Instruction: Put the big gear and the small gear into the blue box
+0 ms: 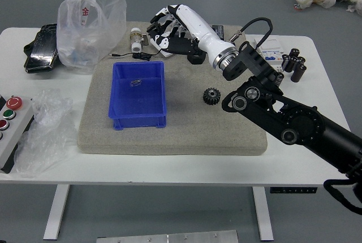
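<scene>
A dark toothed gear (211,96) is lying on the grey mat (186,138), to the right of the blue box (137,123) and well apart from it. We are seeing only this one gear plainly, and we can't tell whether it is the big or the small one. The box is standing on the mat's left part, open at the top, with a small pale loop showing on its floor.

Beyond the gear and the box, our right hand (180,44) is hovering over the far part of the mat, past the box's far right corner. Its fingers (154,30) are reaching leftward, loosely bent and standing apart. Our right arm (300,127) is coming in from the right and passing over the mat's right side. A black round piece (196,58) is showing partly from under the hand.

Near the box's far side, a white-and-brass fitting (136,40) is standing by a black cable (141,56). Farther left, a clear plastic bag (93,25) is overlapping the mat's corner, and a shiny black package (42,51) is lying beside it. Crumpled clear plastic (48,130) is resting on the white table (164,169) next to a button panel (16,120). Dark cylinders (298,72) are standing at the table's far right.
</scene>
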{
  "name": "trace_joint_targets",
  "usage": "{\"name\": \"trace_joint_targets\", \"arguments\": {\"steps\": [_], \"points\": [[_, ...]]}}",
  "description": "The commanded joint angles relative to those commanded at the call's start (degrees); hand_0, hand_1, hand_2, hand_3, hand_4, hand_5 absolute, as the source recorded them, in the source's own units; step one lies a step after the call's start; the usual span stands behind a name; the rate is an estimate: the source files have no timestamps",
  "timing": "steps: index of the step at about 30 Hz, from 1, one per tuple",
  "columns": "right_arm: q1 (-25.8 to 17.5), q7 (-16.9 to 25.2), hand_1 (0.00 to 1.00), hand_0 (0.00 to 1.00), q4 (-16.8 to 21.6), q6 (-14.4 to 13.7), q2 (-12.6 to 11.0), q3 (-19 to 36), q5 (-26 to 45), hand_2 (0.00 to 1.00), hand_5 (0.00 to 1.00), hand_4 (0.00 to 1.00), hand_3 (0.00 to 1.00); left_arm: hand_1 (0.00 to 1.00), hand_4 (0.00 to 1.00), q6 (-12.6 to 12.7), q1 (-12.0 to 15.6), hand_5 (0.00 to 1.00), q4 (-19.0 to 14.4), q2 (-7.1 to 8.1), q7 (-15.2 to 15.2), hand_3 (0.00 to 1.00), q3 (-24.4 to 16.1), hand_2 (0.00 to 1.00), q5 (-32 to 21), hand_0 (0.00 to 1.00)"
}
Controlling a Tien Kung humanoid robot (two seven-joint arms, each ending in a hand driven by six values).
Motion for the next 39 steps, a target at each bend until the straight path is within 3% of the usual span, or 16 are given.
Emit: {"name": "trace_joint_targets", "arguments": {"steps": [1,11,18,28,32,39], "points": [[-0.35,2.06,0.365,0.253,0.01,0.57,-0.02,0.32,2.41,0.409,0.002,0.351,0.639,0.549,0.655,-0.01,-0.03,0.304,0.01,-0.02,-0.02,0.654,-0.01,0.548,0.04,0.645],[-2.77,18.72,0.362,0.255,-0.99,9.66,0.70,-2.13,24.61,0.425,0.002,0.393,0.646,0.549,0.656,-0.03,0.04,0.304,-0.02,-0.19,0.10,0.654,-0.24,0.548,0.37,0.645],[-2.88,23.59,0.362,0.259,-0.63,11.28,0.85,-4.07,40.33,0.420,0.002,0.391,0.647,0.549,0.656,-0.03,0.04,0.304,-0.05,-0.21,0.17,0.654,-0.28,0.548,0.45,0.644],[-3.48,25.45,0.369,0.268,-1.56,9.98,1.35,-6.64,61.98,0.433,0.002,0.418,0.650,0.549,0.657,-0.02,0.08,0.304,-0.08,-0.31,0.17,0.654,-0.21,0.548,0.39,0.644],[-3.72,24.21,0.375,0.275,-2.08,6.22,1.36,-5.66,69.96,0.443,0.002,0.443,0.653,0.549,0.657,0.00,0.10,0.304,-0.08,-0.31,0.13,0.654,-0.20,0.547,0.36,0.643],[-2.71,15.95,0.383,0.286,-0.40,-4.38,1.58,-4.12,58.81,0.438,0.002,0.462,0.648,0.549,0.658,-0.01,0.24,0.304,-0.12,-0.31,0.34,0.655,-0.46,0.548,0.65,0.644]]}}
